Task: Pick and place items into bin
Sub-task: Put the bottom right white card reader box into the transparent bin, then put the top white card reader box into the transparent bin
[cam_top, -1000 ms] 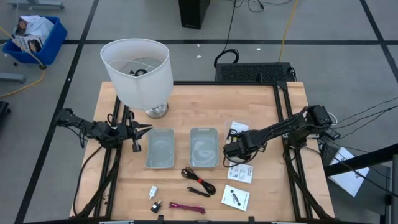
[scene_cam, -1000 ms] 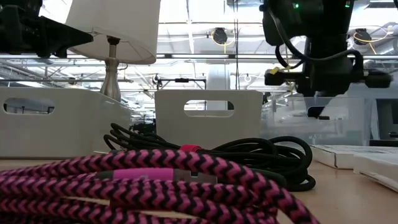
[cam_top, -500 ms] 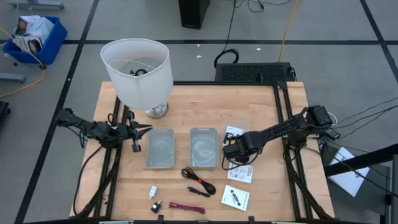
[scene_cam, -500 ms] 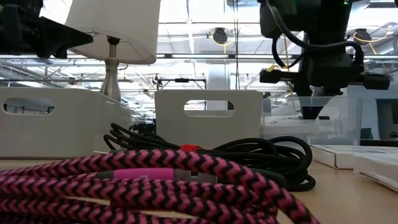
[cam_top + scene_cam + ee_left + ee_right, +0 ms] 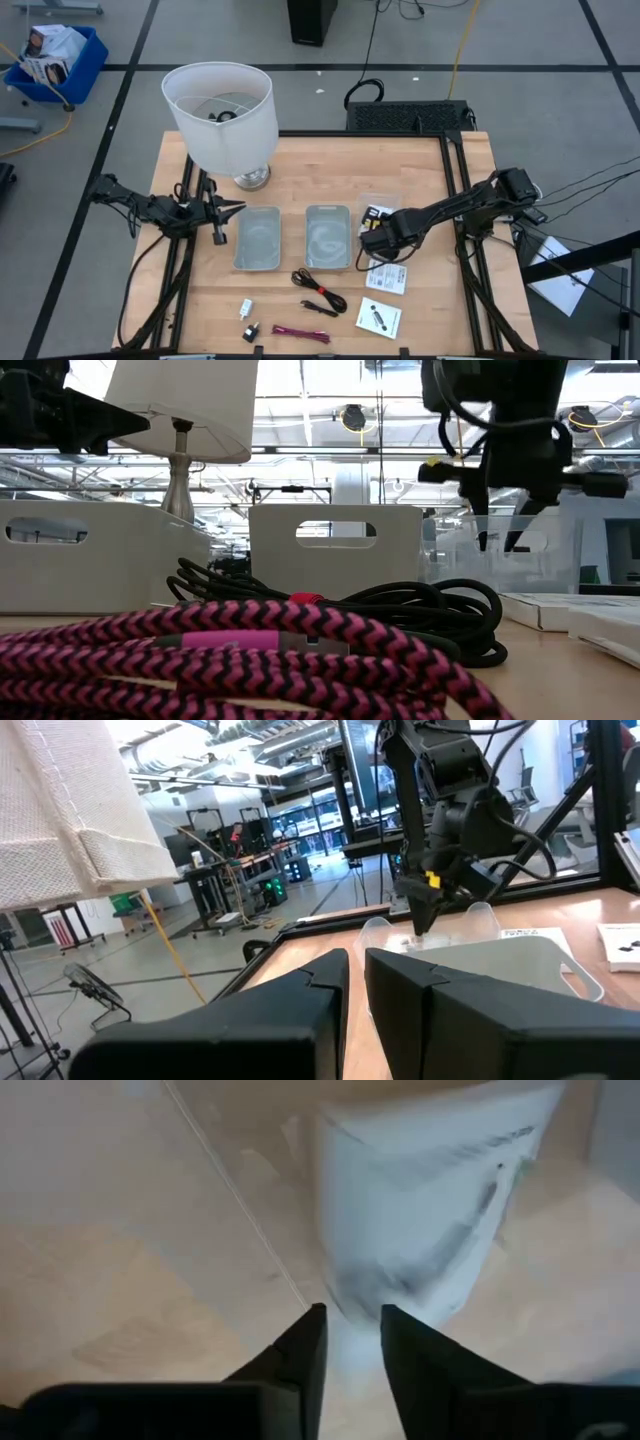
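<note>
My right gripper (image 5: 371,240) hangs just right of the right-hand grey bin (image 5: 328,237), fingers pointing steeply down and open (image 5: 502,538). Beneath and beyond its tips is a white packet with black print in a clear plastic box, blurred in the right wrist view (image 5: 420,1210). Two more packets (image 5: 387,277) (image 5: 378,318), a black cable (image 5: 318,288), a magenta cable (image 5: 300,333), a white plug (image 5: 246,308) and a black piece (image 5: 250,329) lie on the near part of the table. My left gripper (image 5: 226,210) waits slightly open at the table's left, level, holding nothing. My right gripper has its open fingers coming from above on either side of the near end of the boxed packet (image 5: 350,1320). Whether they still touch the box, I cannot tell. The packet sits beside the right bin's right wall, not inside it.
A second grey bin (image 5: 257,238) stands left of the first. A big white lampshade lamp (image 5: 222,115) stands at the far left corner, close to my left arm. Bare wood lies between the bins and the near items.
My right gripper has opened: its fingertips were together at the clear box and now stand apart. Its wrist has rolled a little while the hand stayed in place beside the right bin. The boxed packet has shifted slightly toward that bin.
</note>
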Controlling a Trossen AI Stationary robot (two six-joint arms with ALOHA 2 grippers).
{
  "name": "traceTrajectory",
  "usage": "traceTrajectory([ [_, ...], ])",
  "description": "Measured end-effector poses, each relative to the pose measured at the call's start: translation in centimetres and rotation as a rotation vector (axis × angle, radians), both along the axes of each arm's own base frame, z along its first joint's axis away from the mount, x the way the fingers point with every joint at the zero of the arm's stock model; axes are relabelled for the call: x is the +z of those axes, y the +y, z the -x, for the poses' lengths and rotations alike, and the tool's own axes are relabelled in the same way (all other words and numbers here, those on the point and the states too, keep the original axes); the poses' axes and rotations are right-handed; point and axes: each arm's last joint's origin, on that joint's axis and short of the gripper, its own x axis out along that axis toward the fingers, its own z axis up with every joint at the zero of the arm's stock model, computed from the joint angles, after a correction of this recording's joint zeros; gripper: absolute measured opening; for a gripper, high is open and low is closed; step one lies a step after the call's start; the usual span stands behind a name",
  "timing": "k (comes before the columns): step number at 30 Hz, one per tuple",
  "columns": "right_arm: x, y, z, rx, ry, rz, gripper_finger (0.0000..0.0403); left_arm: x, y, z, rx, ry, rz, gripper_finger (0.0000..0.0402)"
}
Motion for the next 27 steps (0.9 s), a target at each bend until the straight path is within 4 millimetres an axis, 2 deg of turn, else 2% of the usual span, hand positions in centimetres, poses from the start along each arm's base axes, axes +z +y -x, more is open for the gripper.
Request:
traceTrajectory([
  [7,2.8,0.3,1.2,-0.043,-0.161,0.025,0.0137,0.0,0.0,0.0,0.0,0.001,0.0,0.0047],
  [10,4.4,1.0,1.8,-0.086,-0.311,0.067,0.0137,0.0,0.0,0.0,0.0,0.001,0.0,0.0047],
  [14,6.5,2.8,3.0,-0.194,-0.557,0.042,0.0114,0.0,0.0,0.0,0.0,0.001,0.0,0.0047],
  [20,9.4,6.5,4.1,-0.419,-0.798,-0.19,0.0034,0.0,0.0,0.0,-0.002,-0.001,0.019,0.0047],
  [22,10.0,7.8,4.5,-0.466,-0.813,-0.282,0.0009,0.0,0.0,0.0,-0.005,-0.006,0.042,0.0047],
  [24,10.2,9.0,4.6,-0.518,-0.816,-0.358,0.0008,0.0,0.0,0.0,-0.007,-0.008,0.054,0.0047],
  [27,9.4,10.8,4.7,-0.595,-0.799,-0.405,0.0005,0.0,0.0,0.0,-0.007,-0.008,0.055,0.0047],
])
